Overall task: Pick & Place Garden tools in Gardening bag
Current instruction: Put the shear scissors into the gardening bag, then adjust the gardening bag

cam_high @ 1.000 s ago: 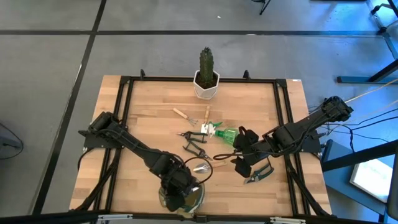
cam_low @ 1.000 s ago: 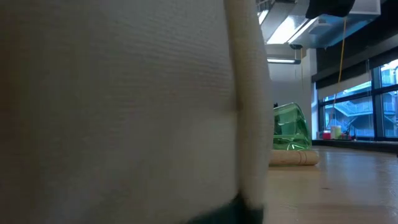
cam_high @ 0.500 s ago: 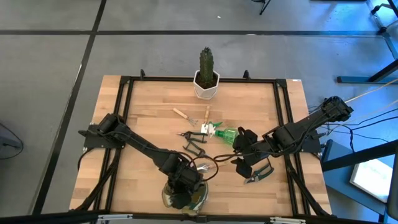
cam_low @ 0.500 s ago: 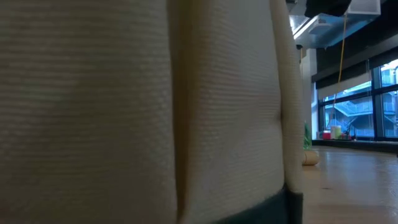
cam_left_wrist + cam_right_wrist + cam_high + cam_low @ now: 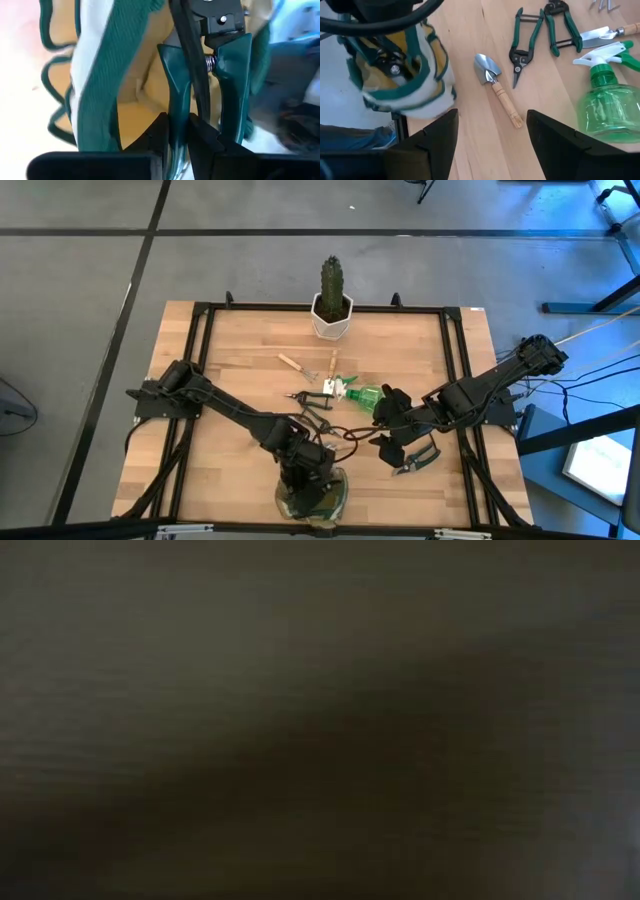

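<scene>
My left gripper clamped green-handled shears over the gardening bag at the table's near edge; soft rim could snag them. Right gripper hung open.

Two dark, slender multi-joint arms are seen, each mounted at a table side. A black cable is looped beside the left gripper. Flat black fingers are shown on the right gripper.

We see left gripper reaching low at the near edge, clamped; right gripper hovering mid-table, fingers spread.
</scene>
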You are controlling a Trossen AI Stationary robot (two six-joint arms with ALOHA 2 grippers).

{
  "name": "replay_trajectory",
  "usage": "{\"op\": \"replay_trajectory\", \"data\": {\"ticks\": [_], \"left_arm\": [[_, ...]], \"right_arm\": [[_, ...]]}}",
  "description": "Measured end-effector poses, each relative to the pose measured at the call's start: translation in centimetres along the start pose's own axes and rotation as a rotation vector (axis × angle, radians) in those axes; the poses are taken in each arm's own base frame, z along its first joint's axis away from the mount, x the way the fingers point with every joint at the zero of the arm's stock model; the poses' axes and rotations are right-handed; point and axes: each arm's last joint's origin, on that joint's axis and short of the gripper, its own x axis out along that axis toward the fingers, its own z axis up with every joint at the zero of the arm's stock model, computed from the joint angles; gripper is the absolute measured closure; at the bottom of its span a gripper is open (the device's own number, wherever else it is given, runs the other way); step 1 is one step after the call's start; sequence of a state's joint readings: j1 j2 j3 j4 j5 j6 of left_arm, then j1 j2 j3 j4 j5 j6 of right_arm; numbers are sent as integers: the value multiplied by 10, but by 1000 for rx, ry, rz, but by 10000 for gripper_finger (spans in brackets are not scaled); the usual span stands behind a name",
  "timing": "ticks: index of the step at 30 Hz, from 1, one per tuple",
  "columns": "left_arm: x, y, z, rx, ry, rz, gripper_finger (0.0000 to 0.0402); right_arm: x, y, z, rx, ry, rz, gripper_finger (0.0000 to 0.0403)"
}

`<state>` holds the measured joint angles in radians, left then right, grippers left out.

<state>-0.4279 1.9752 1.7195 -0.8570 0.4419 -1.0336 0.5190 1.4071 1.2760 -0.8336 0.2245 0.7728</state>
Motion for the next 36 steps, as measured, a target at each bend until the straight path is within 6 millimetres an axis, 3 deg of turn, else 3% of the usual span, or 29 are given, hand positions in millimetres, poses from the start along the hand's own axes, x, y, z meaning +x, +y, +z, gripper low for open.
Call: {"op": "replay_trajectory", "data": {"ticks": [20,26,29,33,36], "left_arm": [[-5,4,10,-108,-71,11,361],[-5,4,10,-119,-73,11,297],[-5,6,9,-126,-69,27,287],[-5,7,8,-117,-62,45,308],[-5,7,8,-94,-62,44,346]], "right_arm": [[0,2,-1,-21,-4,9,165],[0,2,-1,-28,-4,9,165],[0,2,-1,-33,-4,9,165],[0,2,-1,-33,-4,9,165],[0,2,-1,-33,-4,9,165]]}}
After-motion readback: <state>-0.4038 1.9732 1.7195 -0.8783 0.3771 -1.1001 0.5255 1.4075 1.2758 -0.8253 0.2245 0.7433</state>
